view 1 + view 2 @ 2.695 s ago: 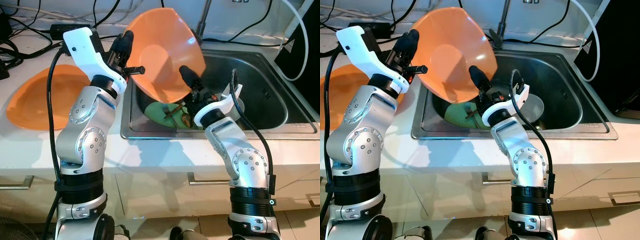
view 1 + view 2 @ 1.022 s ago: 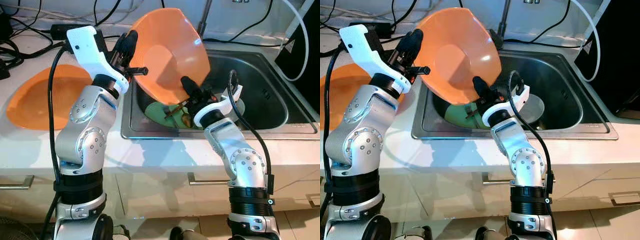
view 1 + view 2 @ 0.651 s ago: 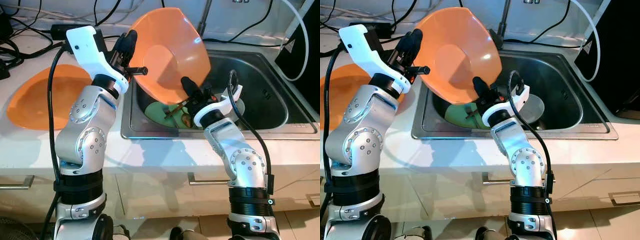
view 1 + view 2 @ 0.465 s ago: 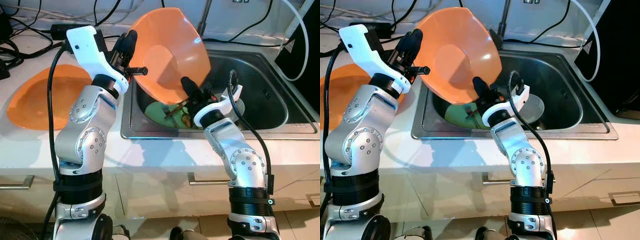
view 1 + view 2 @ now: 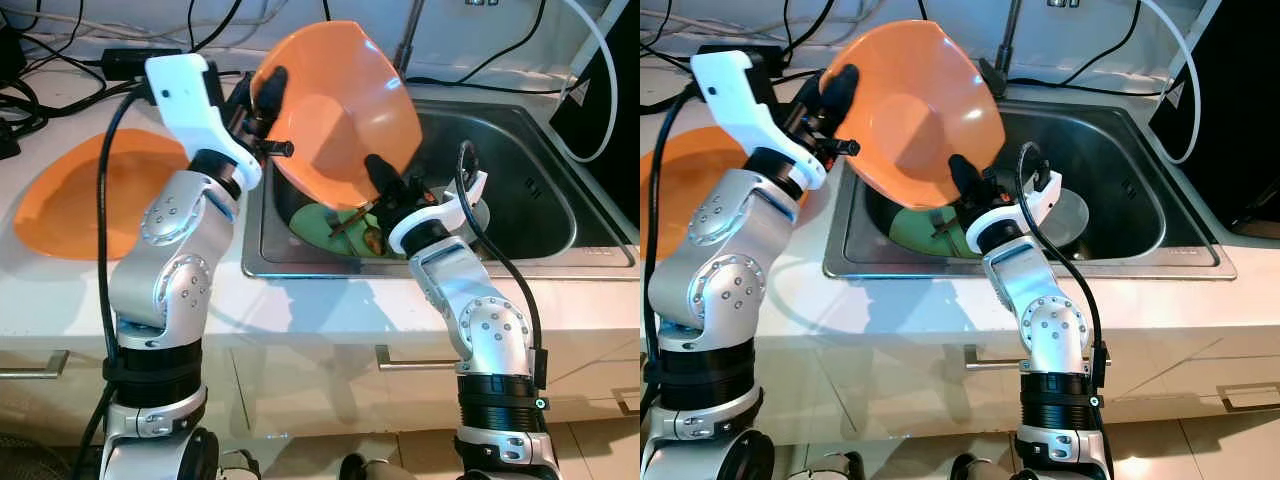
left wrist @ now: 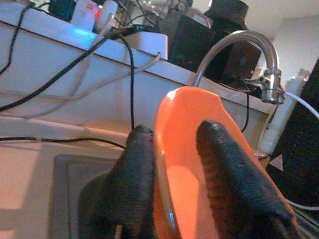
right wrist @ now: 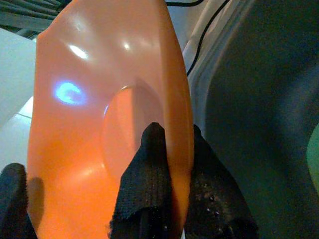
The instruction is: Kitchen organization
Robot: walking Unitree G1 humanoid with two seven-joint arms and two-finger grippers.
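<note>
A large orange bowl (image 5: 340, 110) hangs tilted over the left part of the steel sink (image 5: 520, 200), its inside facing me. My left gripper (image 5: 268, 95) is open around its upper left rim, one finger inside and one behind, as the left wrist view shows at the rim (image 6: 172, 149). My right gripper (image 5: 382, 180) is shut on the lower right rim, with the rim (image 7: 172, 144) pinched between its fingers. Under the bowl a green plate (image 5: 315, 222) with utensils lies in the sink.
A second orange bowl (image 5: 90, 195) rests on the white counter at the left. A faucet (image 5: 408, 40) stands behind the sink, and a grey round plate (image 5: 1070, 215) lies in the basin. Cables (image 5: 60, 60) run along the back. A black appliance (image 5: 610, 100) stands at the right.
My left arm has shifted a little to the right, and its finger now lies further over the bowl's inner rim. The bowl has tipped slightly; the right gripper has hardly moved.
</note>
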